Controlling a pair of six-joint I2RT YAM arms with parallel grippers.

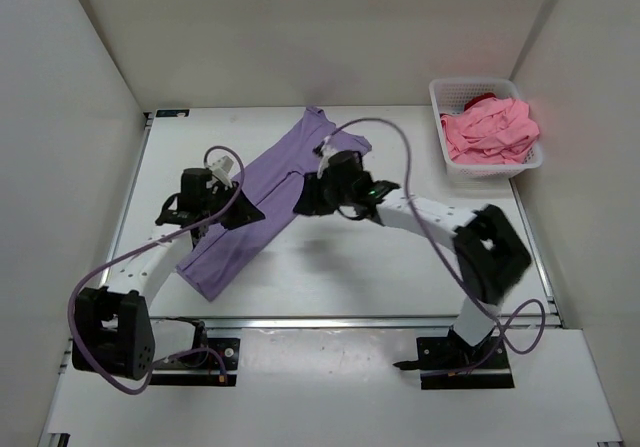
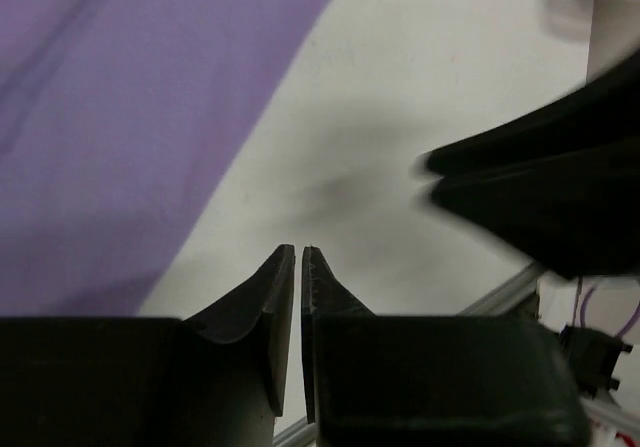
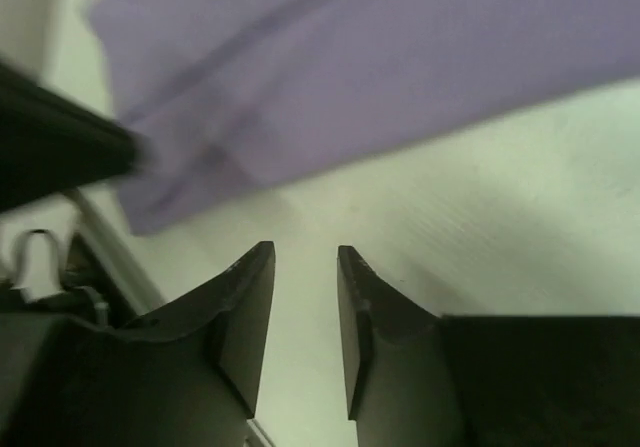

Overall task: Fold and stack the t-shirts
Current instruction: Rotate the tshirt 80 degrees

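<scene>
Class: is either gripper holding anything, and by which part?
Nothing is held. The left gripper is shut on nothing; the right gripper is open and empty. The lavender t-shirt lies free beside them.

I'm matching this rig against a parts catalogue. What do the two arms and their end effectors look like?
The left arm and right arm have white tubular links between blocky black joint housings. A purple cable loops loosely along each. The left end effector and right end effector each have two black tapered fingers.
</scene>
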